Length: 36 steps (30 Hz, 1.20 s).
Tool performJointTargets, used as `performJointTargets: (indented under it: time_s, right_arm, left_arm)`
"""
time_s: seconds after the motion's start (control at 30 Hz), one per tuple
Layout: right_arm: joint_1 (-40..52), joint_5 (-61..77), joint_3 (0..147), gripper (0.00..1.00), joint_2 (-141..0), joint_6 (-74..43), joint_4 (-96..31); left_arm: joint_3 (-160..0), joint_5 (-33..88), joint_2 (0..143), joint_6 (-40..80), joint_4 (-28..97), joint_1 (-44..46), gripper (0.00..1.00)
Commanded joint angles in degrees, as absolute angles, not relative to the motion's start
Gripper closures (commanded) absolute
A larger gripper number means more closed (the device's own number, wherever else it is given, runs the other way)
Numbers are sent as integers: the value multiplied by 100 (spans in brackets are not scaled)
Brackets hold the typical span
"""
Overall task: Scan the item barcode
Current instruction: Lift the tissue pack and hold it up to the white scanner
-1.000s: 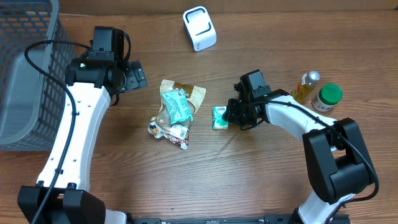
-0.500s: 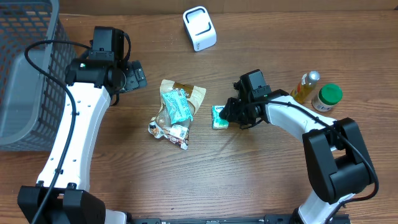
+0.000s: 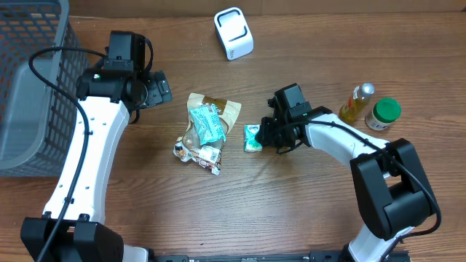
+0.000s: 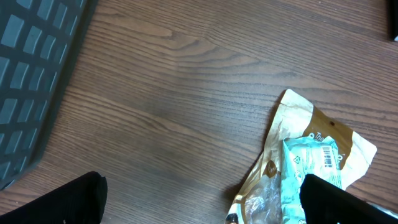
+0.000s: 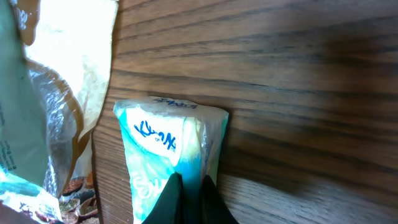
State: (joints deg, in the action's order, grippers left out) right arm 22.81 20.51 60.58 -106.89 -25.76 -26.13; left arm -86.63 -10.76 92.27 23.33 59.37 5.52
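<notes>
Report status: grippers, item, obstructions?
Left gripper open, above the table. Right gripper shut on teal packet, packet down on the table. Nothing between it and the white scanner.

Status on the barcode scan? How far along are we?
Done: the right gripper is shut on the teal packet. In hand: the packet is pinched at one end, low on the table beside the bags, apparently not yet lifted. Left: carry it to the white scanner at the far edge and scan it. The left gripper is open and holds nothing.
</notes>
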Motion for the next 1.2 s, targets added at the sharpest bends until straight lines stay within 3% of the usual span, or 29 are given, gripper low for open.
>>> performJointTargets:
  time_s: [0.0, 0.3, 0.43, 0.87, 1.17]
  right_arm:
    - [2309, 1911, 6110, 96, -10659, -2561, -2626]
    - [2364, 921, 8831, 96, -10571, -1347, -4788]
    - [2493, -45, 9929, 96, -10571, -832, -4908]
    - [2858, -2075, 10009, 96, -11380, 1914, -1822]
    - [2928, -2674, 10009, 96, -12486, 3688, 373]
  left_arm:
    - [-8722, -1092, 9220, 2182, 5935, 569, 0]
    - [-8722, -1092, 9220, 2182, 5935, 569, 0]
    - [-8722, -1092, 9220, 2182, 5935, 569, 1]
    - [-8722, -1092, 9220, 2182, 5935, 569, 0]
    - [-8722, -1092, 9220, 2182, 5935, 569, 1]
